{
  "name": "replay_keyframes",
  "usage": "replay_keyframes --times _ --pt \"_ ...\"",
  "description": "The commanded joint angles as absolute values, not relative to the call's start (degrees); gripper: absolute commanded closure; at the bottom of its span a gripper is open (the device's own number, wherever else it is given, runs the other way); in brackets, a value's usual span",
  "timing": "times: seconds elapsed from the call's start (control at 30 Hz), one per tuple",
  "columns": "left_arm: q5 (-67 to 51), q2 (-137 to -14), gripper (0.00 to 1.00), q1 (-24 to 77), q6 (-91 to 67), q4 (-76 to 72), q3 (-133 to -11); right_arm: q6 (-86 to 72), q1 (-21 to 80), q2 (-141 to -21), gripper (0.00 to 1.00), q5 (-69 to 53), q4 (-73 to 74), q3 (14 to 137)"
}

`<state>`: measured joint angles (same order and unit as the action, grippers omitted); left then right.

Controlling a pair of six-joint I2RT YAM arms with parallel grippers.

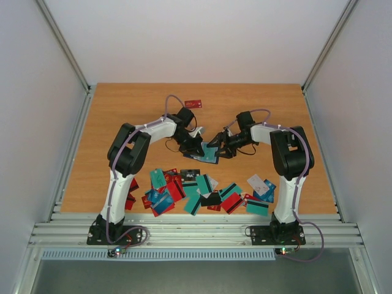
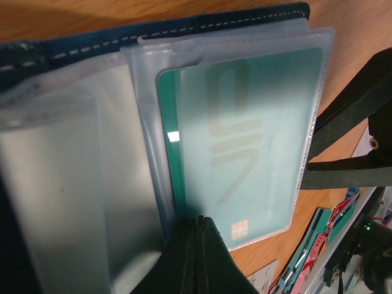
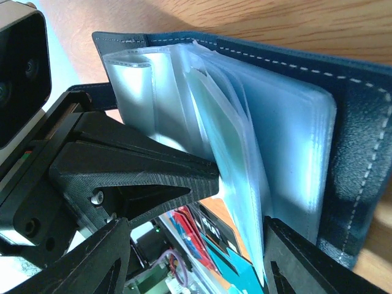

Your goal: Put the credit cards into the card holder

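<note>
Well, you had the card holder (image 1: 208, 157) held open near the middle of the counter (image 1: 122, 110), between the two arms. Your left claw (image 2: 197, 236) was pinched shut on the edge of one clear sleeve (image 2: 153, 184) of the holder, and a teal card (image 2: 245, 141) sat inside a sleeve just beside its fingertips. Your right claw (image 3: 195, 226) had its jaws standing apart, astride the fanned sleeves, with no squeeze on them that I could see. The other credit cards (image 1: 202, 191) lay in a loose heap along the counter's near edge, and one red card (image 1: 193, 103) lay alone toward the far edge
</note>
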<state>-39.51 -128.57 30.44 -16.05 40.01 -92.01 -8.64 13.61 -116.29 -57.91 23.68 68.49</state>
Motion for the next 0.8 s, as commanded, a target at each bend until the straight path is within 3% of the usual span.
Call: replay_keyframes --times 0.0,0.43,0.77 --pt "-37.7 -128.3 1.0 31.2 -18.2 38.6 -89.8 -6.9 14.3 -115.5 0.4 -58.2 25.2 70.3" --pt "-38.9 -116.1 0.99 29.9 -25.1 41.6 -89.4 -7.7 15.6 -116.8 0.4 -58.1 25.1 72.8" --pt "-36.1 -103.5 0.97 27.4 -31.6 40.8 -82.4 -9.6 17.9 -117.8 0.39 -58.2 24.3 76.1"
